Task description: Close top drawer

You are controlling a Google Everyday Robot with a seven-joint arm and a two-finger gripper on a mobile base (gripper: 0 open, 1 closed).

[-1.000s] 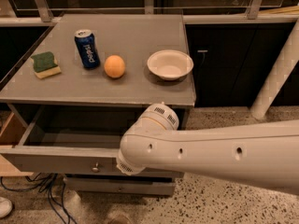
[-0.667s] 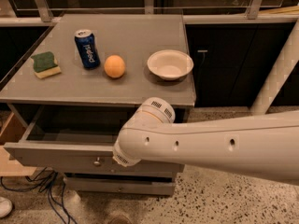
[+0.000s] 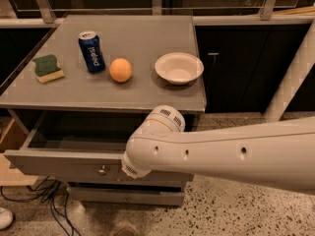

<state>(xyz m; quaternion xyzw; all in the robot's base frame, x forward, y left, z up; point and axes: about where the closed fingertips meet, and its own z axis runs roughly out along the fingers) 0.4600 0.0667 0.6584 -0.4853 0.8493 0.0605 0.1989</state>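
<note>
Top drawer point(image 3: 64, 162) is pulled out from under the front edge of the surface point(image 3: 142, 33), so you can see down into the grey inside. Its small round knob point(image 3: 102, 170) is mid-front. The big white arm point(image 3: 206, 154) comes in from the right and crosses over the drawer's right half. Its rounded end sits right at the drawer front, just right of the knob. The claw is tucked somewhere behind that end of the arm, closed, but tbh can't tell if it's gripping anything.

On top, l to r: green/yellow sponge point(image 3: 47, 68) near the left edge, blue can point(image 3: 92, 51) standing upright, orange point(image 3: 120, 70) just beside it, white bowl point(image 3: 179, 68) toward the right edge. All sit apart from each other. Below the open drawer is a slimmer drawer front point(image 3: 98, 194), shut.
</note>
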